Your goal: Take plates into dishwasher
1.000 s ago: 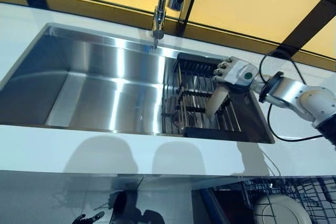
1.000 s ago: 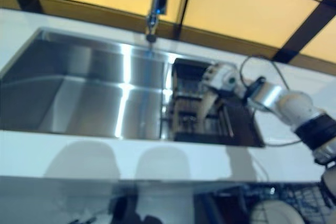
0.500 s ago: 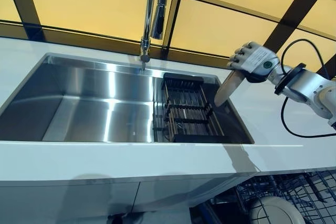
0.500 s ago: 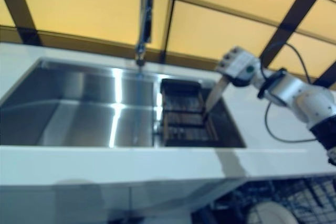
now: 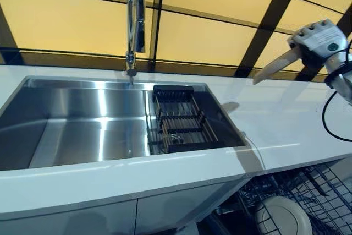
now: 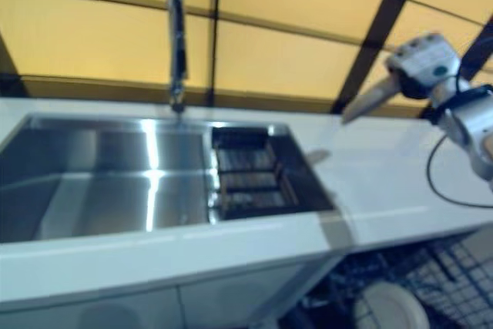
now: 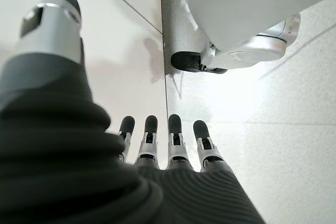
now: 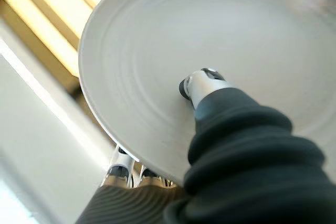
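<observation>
My right hand (image 5: 318,38) is raised at the far right, above the white counter (image 5: 275,119), and is shut on a white plate (image 5: 275,69) seen edge-on and slanting down to the left. In the right wrist view the plate (image 8: 157,61) fills the picture, the thumb (image 8: 202,85) pressed on its face and the fingers (image 8: 123,169) behind its rim. My left hand (image 7: 173,140) shows only in its wrist view, fingers straight, holding nothing, over a pale floor. At the lower right the wire dishwasher rack (image 5: 324,191) holds another white plate (image 5: 283,218).
A steel sink (image 5: 82,119) takes up the left and middle of the counter, with a tall tap (image 5: 135,20) behind it. A dark drying rack (image 5: 179,122) with no plates showing sits in the sink's right end. Yellow panels with dark bars form the back wall.
The view has shifted. My right hand has lifted the plate out of the sink's drying rack and carried it up and to the right, over the counter.
</observation>
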### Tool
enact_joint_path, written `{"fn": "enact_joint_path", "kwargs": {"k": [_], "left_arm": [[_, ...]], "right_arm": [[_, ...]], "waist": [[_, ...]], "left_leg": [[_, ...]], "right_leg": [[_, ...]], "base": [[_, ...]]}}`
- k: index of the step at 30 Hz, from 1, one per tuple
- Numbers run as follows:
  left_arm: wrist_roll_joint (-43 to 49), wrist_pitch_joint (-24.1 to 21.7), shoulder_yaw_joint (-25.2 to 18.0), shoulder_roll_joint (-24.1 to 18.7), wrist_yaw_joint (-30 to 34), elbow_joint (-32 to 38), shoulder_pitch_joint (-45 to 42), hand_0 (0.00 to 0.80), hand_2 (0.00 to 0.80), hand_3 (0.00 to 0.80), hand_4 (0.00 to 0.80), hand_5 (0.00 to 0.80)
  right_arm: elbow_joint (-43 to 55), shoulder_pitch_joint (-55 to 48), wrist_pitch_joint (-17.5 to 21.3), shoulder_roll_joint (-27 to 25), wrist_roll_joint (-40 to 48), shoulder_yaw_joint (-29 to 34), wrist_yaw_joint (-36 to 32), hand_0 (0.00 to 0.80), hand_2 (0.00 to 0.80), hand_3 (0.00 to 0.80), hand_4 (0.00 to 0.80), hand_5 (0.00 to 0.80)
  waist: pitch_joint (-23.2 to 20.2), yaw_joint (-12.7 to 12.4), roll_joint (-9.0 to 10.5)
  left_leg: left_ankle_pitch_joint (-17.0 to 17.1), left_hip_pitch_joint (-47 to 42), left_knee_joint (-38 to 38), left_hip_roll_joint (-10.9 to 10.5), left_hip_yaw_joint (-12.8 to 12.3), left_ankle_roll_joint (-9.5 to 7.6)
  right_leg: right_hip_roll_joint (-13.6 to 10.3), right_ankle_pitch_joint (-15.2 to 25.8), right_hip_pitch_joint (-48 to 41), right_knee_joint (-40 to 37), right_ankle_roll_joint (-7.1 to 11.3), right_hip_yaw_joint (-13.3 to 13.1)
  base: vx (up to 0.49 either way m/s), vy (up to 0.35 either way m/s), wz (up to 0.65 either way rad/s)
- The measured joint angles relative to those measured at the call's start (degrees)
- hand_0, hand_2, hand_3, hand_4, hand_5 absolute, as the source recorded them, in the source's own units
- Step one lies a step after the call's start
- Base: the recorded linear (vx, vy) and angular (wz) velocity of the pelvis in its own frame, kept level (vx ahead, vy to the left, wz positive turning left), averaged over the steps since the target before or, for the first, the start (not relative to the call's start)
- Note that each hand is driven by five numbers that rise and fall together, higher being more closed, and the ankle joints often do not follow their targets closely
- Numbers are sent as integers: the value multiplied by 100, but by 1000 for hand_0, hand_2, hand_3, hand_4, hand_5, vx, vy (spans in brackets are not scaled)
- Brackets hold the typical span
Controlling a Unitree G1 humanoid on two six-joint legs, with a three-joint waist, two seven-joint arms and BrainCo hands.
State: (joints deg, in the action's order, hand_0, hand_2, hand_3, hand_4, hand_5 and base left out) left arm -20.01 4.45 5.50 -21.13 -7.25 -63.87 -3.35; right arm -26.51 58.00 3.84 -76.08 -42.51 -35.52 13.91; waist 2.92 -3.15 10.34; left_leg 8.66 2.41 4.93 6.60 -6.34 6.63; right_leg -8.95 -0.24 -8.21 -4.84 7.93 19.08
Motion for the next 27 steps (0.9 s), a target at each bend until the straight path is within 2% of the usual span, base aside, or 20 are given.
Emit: {"fn": "enact_joint_path", "kwargs": {"k": [4,11,13,17,23,27], "left_arm": [[2,26,-3,-2,11,-44,-28,0,0,0,0,0],[3,73,-15,-14,64,-175,-50,0,0,0,0,0],[2,87,-16,-6,70,-197,-53,0,0,0,0,0],[2,84,-19,-4,106,-214,-4,0,0,0,0,0],[4,117,-76,-8,114,-286,-66,0,0,0,0,0],[12,144,-75,-8,116,-345,-88,0,0,0,0,0]], "right_arm": [[-169,-467,-51,-166,54,197,-2,800,800,800,800,800],[-359,-1768,-200,-357,400,1262,39,800,800,800,800,800],[-395,-2130,-279,-411,515,1570,51,800,800,800,800,800],[-541,-3030,-418,-539,648,2245,69,800,800,800,800,800],[-612,-4404,-429,-532,909,3254,24,800,800,800,800,800],[-747,-4745,-498,-518,1219,3363,-165,800,800,800,800,800]], "waist": [[-32,199,-24],[-85,561,-73],[-111,589,-98],[-141,771,-153],[-144,902,-178],[-153,962,-221]], "left_leg": [[-33,-84,6,44,-182,1],[-123,-190,28,141,-503,11],[-137,-195,28,165,-602,26],[-152,-221,29,172,-644,47],[-193,-279,33,196,-754,63],[-197,-279,31,204,-800,64]], "right_leg": [[4,33,37,0,-13,-193],[46,73,158,-23,-41,-544],[59,91,218,-21,-52,-626],[63,101,252,1,-53,-730],[70,107,286,-18,-53,-854],[72,113,330,-26,-49,-925]], "base": [[-17,-34,-26],[-22,-30,-24],[-15,-23,-22],[-11,-17,-14],[-13,-26,-12],[-9,-33,-9]]}}
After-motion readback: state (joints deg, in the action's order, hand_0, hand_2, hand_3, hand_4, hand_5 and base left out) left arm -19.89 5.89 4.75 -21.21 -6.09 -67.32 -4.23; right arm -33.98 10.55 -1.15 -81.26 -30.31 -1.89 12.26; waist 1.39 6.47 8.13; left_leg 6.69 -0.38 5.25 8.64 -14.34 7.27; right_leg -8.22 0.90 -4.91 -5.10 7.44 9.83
